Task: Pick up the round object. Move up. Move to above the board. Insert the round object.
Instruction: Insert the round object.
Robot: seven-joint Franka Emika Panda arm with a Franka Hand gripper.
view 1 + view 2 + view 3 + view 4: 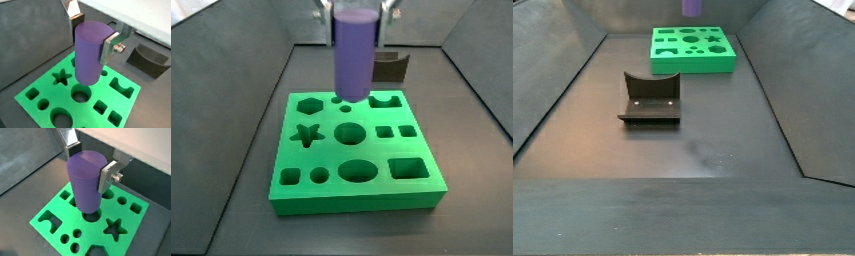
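My gripper (92, 37) is shut on the round object (88, 55), a smooth purple cylinder peg held upright between the silver fingers (110, 46). It shows the same way in both wrist views (85, 180). The peg hangs above the green board (57, 95), its lower end clear of the surface and just over a mid-sized round hole (81, 94). In a side view the peg (356, 55) stands over the board's (318, 155) far half, with the gripper (356, 8) at the frame edge. In a side view only the peg's tip (692, 6) shows above the board (694, 62).
The dark fixture (649, 100) stands on the floor nearer the middle of the bin, apart from the board; it shows behind the board in a side view (392, 68). Sloped dark walls (567, 80) enclose the floor. The board holds star, hexagon, square and oval holes.
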